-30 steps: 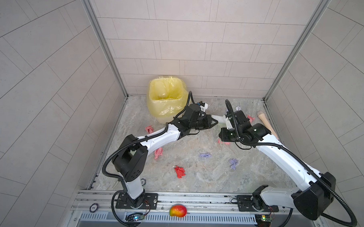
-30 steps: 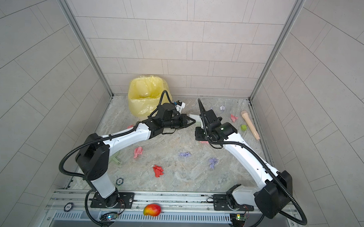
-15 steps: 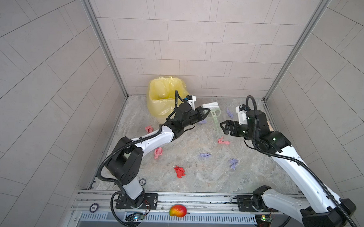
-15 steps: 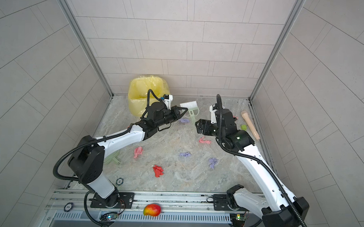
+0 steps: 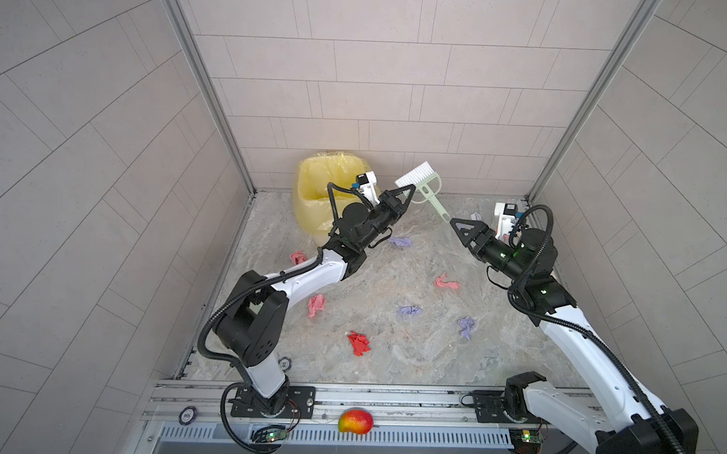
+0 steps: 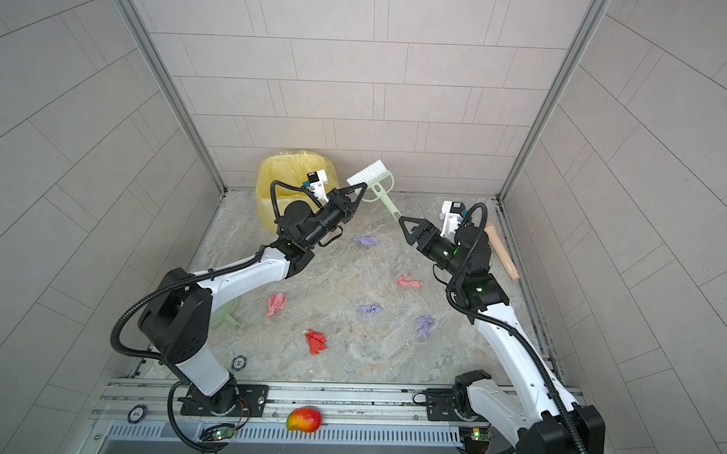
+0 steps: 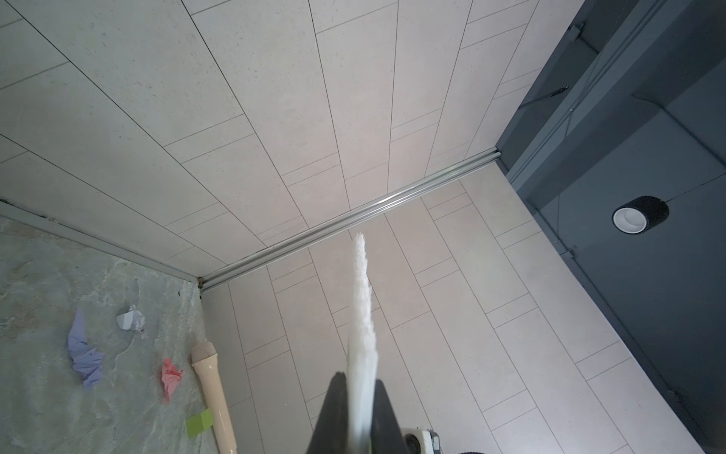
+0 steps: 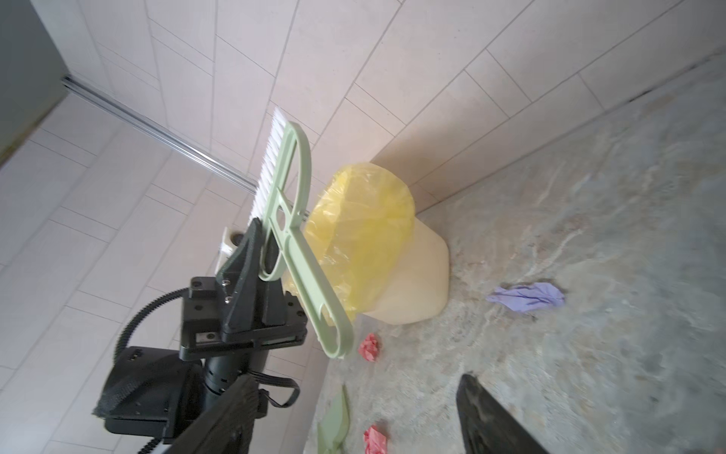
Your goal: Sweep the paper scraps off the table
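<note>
In a top view, paper scraps (image 5: 447, 281) lie apart from the right tool (image 5: 457, 225).

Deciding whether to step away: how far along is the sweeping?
Done: nothing visibly swept; the paper scraps lie scattered across the table. In hand: the left gripper holds the brush aloft; the right gripper is open near its handle. Left: all the sweeping; the dustpan lies unused.

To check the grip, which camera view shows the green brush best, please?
The right wrist view: the brush shows whole, handle to bristles. Both top views show the brush small; the left wrist view, only bristles edge-on.
</note>
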Motion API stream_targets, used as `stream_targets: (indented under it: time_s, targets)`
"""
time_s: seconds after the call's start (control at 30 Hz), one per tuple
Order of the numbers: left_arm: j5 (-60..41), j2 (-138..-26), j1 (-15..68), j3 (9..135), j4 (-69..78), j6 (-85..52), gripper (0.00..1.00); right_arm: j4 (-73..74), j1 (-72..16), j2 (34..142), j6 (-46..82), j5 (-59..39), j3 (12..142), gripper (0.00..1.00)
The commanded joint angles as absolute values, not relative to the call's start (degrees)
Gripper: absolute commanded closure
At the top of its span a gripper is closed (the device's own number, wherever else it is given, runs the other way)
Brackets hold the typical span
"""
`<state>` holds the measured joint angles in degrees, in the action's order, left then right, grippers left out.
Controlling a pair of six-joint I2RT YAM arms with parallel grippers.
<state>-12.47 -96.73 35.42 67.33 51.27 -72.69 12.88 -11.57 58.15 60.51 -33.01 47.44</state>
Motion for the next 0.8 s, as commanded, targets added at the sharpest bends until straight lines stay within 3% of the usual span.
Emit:
stream_targets:
  time_s: [0.0, 0.2, 0.77]
  targets:
    - [-11.2, -97.5, 36.3, 68.2, 57.4, -75.8, 1.0, 25.0, -11.4, 59.4, 67.7, -36.9, 47.2, 0.22]
    - [-11.2, -98.6, 36.7, 68.6, 59.2, -77.2, 1.0, 29.1, -11.4, 61.9, 70.3, -37.8, 47.3, 0.29]
    - [-10.6, -98.0, 37.2, 66.8, 60.6, -77.7, 1.0, 29.9, -11.5, 62.2, 70.8, -37.1, 47.5, 0.62]
